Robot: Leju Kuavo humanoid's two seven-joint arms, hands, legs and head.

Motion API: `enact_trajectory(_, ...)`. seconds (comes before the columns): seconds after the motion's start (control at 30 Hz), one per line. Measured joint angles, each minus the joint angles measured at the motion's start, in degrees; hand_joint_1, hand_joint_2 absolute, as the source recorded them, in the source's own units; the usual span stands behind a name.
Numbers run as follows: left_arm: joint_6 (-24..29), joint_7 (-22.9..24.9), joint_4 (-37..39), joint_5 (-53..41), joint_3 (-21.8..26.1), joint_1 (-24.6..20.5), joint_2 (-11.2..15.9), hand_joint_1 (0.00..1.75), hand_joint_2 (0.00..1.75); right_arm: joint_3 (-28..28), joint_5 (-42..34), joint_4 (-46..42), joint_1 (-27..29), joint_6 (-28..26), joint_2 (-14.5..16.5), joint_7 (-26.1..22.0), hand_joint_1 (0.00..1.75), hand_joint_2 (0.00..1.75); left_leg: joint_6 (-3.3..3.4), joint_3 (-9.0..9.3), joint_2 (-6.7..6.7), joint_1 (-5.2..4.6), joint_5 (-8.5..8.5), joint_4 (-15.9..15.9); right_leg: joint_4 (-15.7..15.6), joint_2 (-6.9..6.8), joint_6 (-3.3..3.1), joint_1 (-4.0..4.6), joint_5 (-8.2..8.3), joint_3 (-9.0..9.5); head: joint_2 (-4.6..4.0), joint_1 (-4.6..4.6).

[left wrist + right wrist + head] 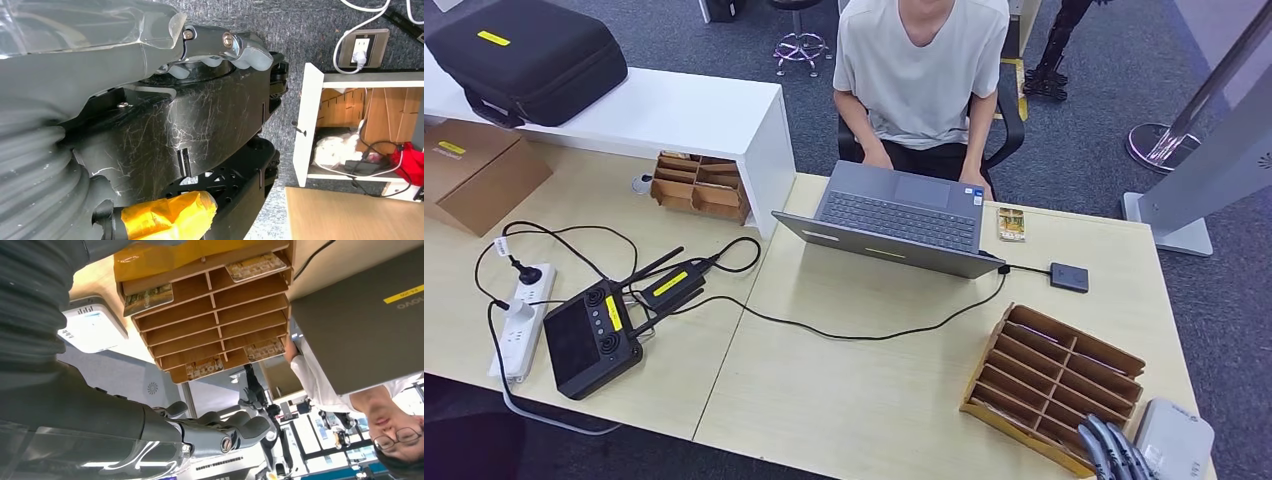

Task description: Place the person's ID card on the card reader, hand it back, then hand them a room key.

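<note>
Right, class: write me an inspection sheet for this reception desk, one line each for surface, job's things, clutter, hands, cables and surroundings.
Surface: pale wooden desk, with a white raised shelf at the back left.
Job's things: card lying beside the laptop; small dark card reader, cabled to the laptop; wooden slotted rack with a few cards in its slots.
Clutter: black case, cardboard box, black controller, second slotted rack.
Hands: right hand low beside the rack, holding nothing; left hand hanging over the floor, grip unclear.
Cables: black cable across the desk; white power strip.
Surroundings: a seated person; grey carpet.
</note>
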Motion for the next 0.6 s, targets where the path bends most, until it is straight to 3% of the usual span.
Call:
enact_trajectory(0.4, 0.0, 0.0, 0.0, 0.0, 0.0, 0.0, 0.0, 0.00, 1.75, 1.1, -0.1, 1.6, -0.4, 0.0, 0.0, -0.1, 0.00, 1.75, 0.00, -0.01, 0.00, 0.00, 0.00, 0.0, 0.0, 0.00, 0.00, 0.00, 0.00, 0.00, 0.00, 0.01)
enact_trajectory(0.6, 0.0, 0.0, 0.0, 0.0, 0.0, 0.0, 0.0, 0.00, 1.75, 1.5, -3.9, 3.1, -1.7, 0.0, 0.3, -1.6, 0.00, 1.75, 0.00, 0.01, 0.02, 0.00, 0.00, 0.0, 0.0, 0.01, 0.00, 0.00, 0.00, 0.00, 0.00, 0.01)
